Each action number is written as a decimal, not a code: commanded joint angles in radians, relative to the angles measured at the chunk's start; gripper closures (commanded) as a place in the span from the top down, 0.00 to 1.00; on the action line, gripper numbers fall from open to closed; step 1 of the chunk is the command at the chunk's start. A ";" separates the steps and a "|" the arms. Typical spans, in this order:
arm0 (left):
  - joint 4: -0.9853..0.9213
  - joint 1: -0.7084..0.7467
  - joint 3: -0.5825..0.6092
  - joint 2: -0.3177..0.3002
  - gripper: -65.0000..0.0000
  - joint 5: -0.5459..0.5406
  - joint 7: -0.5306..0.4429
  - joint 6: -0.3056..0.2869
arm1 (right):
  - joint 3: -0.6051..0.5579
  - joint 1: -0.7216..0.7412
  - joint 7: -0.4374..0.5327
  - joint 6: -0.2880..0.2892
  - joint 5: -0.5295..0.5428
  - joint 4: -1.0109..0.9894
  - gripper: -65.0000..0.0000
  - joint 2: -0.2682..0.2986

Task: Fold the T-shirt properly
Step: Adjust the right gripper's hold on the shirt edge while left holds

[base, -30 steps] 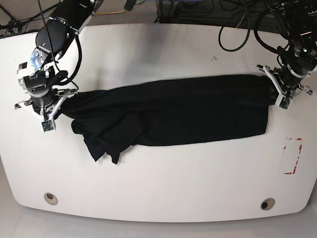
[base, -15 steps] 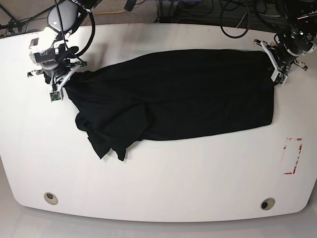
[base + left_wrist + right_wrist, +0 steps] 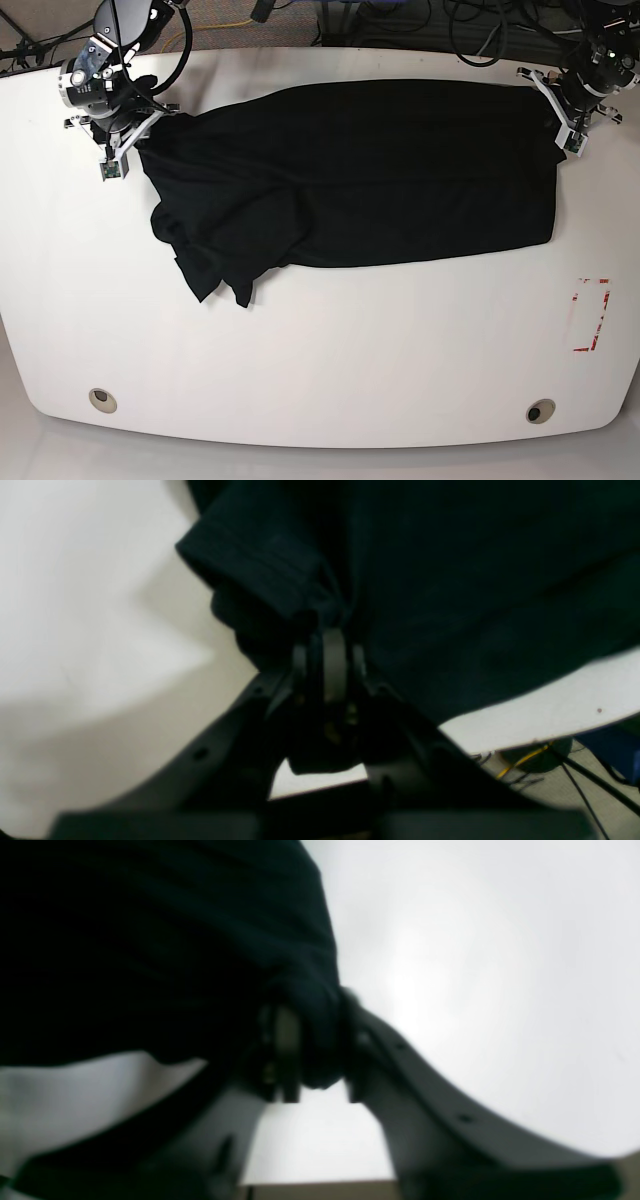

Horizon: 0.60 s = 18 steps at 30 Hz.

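fabric of t-shirt (image 3: 370, 170) soft, matte black, rumpled oblong.

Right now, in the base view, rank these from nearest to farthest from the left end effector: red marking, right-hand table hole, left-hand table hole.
From the left end effector, top right:
1. Red marking, right edge below it.
2. Right-hand table hole, bottom right.
3. Left-hand table hole, bottom left, far across.

The T-shirt (image 3: 360, 175) is lying across the far half of the bench (image 3: 330, 370). The right tool (image 3: 135, 135) is sitting at one end, the left tool (image 3: 560, 115) at the other.
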 commanded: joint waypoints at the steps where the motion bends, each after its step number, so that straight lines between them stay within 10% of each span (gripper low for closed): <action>1: 0.011 -0.001 -0.006 -0.015 0.13 -0.013 -0.020 -0.001 | 0.053 0.003 -0.034 0.000 0.133 0.015 0.50 0.015; 18: 0.011 -0.005 -0.008 -0.015 0.13 -0.008 -0.017 -0.001 | 0.294 0.044 -0.286 0.000 0.819 -0.183 0.61 0.152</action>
